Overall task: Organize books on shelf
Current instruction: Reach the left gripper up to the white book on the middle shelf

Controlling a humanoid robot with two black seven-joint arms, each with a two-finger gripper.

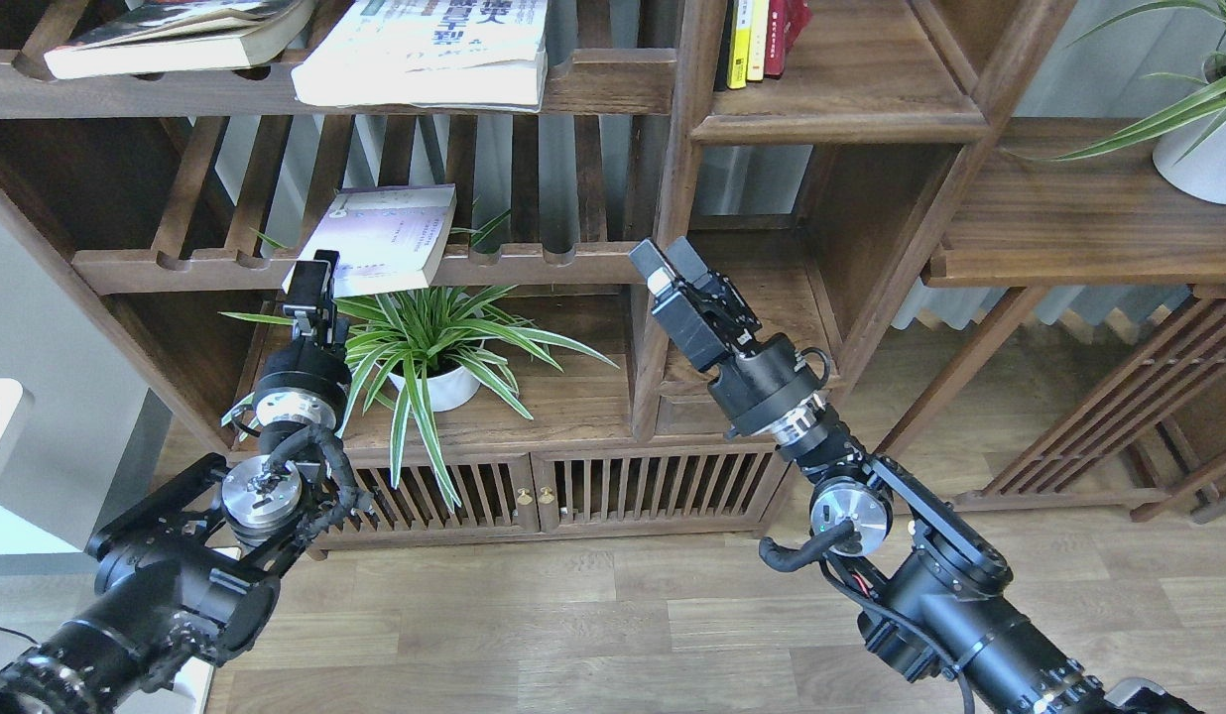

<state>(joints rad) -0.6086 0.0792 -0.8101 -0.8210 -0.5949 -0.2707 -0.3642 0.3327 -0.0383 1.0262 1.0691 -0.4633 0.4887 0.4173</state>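
A pale lavender-white book (387, 236) lies on the middle slatted rack, its front edge hanging over the rail. My left gripper (315, 276) is right at that book's front left corner, seen narrow and end-on, so its state and any grip are unclear. A white book with blue characters (429, 55) and a dark-covered book (167, 35) lie on the upper slatted rack. The shelf (851, 104) with a solid floor is at the upper right. My right gripper (668, 260) hangs open and empty in front of the central post.
Slim yellow and red spines (757, 40) stand at the left of the upper right cubby. A spider plant in a white pot (436, 382) sits below the lavender book. Another potted plant (1203, 139) is at far right. A lower cubby (782, 288) lies behind my right gripper.
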